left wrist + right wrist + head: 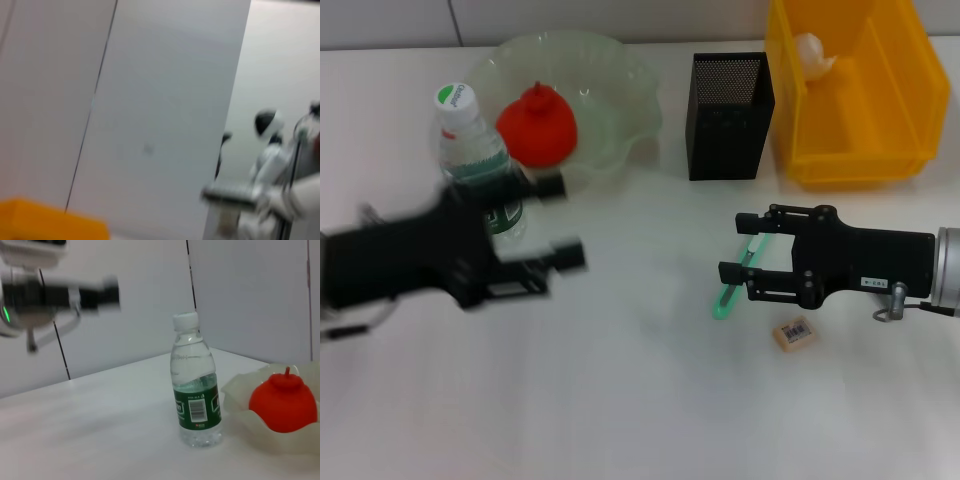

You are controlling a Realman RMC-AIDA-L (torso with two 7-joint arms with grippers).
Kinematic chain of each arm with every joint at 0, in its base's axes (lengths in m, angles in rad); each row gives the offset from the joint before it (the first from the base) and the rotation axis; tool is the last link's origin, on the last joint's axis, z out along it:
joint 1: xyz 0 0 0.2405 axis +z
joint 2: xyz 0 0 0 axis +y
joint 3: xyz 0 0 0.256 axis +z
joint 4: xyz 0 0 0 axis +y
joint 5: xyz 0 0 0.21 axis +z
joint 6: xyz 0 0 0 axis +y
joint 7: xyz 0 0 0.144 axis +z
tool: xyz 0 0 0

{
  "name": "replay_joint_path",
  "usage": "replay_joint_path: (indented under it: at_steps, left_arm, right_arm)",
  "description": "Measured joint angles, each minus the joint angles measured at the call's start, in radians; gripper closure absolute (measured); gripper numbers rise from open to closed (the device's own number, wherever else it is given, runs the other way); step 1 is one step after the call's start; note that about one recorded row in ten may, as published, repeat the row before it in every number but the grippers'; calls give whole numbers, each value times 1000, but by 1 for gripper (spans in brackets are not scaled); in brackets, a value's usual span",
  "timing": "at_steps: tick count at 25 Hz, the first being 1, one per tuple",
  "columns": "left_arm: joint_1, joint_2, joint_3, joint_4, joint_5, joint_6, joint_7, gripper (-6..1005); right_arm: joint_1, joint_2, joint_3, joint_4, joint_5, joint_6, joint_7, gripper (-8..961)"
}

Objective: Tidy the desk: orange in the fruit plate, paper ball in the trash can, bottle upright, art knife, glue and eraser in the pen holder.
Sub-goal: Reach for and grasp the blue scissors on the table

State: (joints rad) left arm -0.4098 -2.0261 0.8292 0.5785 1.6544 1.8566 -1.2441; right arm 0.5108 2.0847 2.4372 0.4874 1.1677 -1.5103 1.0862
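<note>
The clear bottle (pixel 468 140) (pixel 196 407) with a green label stands upright beside the pale green fruit plate (pixel 620 90) (pixel 240 390). The red-orange orange (pixel 538 126) (pixel 283 402) lies in that plate. My left gripper (pixel 560 220) is blurred and open, just in front of the bottle's lower half, with nothing between its fingers. The paper ball (pixel 812 52) rests in the yellow trash can (pixel 850 150). My right gripper (pixel 735 246) is open above the green art knife (pixel 728 292). The eraser (pixel 794 333) lies near it. The glue is out of view.
The black mesh pen holder (pixel 728 115) stands between the plate and the trash can. The trash can's yellow corner (pixel 50 222) shows in the left wrist view. The left arm's gripper (pixel 100 292) appears far off in the right wrist view.
</note>
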Motion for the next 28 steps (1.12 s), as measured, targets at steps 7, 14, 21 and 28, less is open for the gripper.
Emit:
replay_joint_path:
  at_steps: [7,14,21,28]
  left_arm:
    - [-4,-34,3,-84,156,-172,178,167]
    - [-15,-39,4,-224,174,-288,339,172]
    - [-27,-41,5,-253,176,-296,363,177]
    - [-35,-43,31,-253,178,-294,375,180]
  right_arm:
    - [18,-2,0,1,0,-4,30,268]
    - [44,-5,-7,64,0,-39,153,268]
    - [65,-14,-70,319,-12,-144,497,268]
    - [115,-43,-275,607,-165,-197,942,268]
